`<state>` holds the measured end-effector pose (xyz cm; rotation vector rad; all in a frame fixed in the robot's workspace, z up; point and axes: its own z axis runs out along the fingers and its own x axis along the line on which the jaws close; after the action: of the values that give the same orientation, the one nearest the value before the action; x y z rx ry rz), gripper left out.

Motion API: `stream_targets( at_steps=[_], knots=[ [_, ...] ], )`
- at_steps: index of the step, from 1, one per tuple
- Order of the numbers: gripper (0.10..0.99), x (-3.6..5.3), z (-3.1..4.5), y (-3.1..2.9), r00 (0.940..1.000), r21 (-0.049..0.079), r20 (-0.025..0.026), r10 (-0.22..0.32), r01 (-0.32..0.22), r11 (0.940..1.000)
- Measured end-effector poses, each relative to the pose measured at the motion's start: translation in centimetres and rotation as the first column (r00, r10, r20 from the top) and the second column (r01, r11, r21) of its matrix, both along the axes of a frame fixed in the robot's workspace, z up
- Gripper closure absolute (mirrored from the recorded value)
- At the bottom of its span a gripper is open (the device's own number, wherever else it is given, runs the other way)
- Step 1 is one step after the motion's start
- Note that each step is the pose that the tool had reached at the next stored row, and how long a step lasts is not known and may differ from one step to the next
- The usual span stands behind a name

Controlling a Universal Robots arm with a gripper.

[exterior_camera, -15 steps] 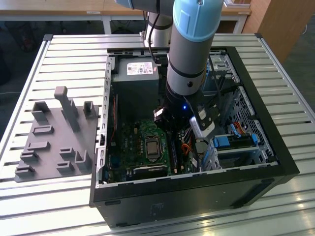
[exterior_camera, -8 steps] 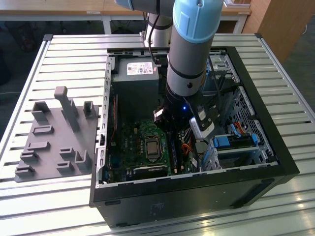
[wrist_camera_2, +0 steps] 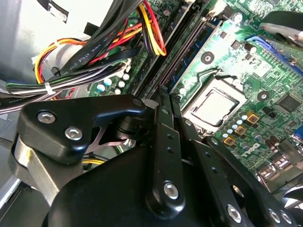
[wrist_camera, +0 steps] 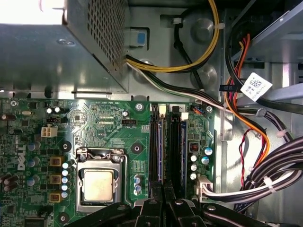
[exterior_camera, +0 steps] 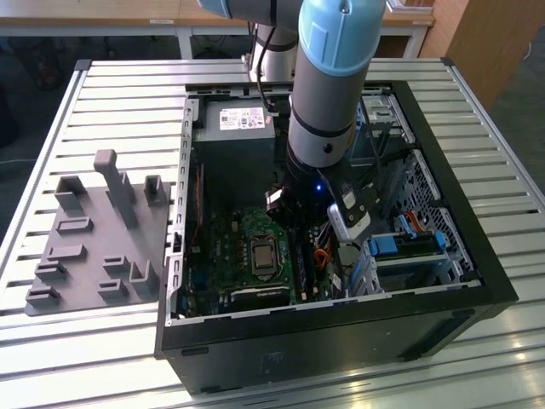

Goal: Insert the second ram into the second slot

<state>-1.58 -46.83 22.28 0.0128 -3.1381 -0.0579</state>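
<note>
1. The end effector [wrist_camera: 163, 201] hangs low over the motherboard [wrist_camera: 109, 137], fingers pressed close together directly above the RAM slots [wrist_camera: 170, 146].
2. Whether the second ram is between them, I cannot tell.
3. The CPU socket [wrist_camera: 98, 184] lies at 9 o'clock from the slots.
4. Such a stick is probably light, stiff and fragile; best held by its long edges.

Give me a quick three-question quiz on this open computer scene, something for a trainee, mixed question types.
1. True or false: a cooler covers the processor socket.
2. The gripper is nearest to: A) the power supply, B) the memory slots, C) the drive bay.
3. Fill in: the grey fixture plate lies outside the case, on the exterior view's ____.

Key: 1 false; 2 B; 3 left.
</note>
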Motion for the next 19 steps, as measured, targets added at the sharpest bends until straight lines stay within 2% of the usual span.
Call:
stream_targets(
  at_steps=[19],
  knots=[
    [0.957, -0.07, -0.22, 0.04, 1.0, 0.0, -0.0001, 0.0, 0.0, 1.0]
  ],
)
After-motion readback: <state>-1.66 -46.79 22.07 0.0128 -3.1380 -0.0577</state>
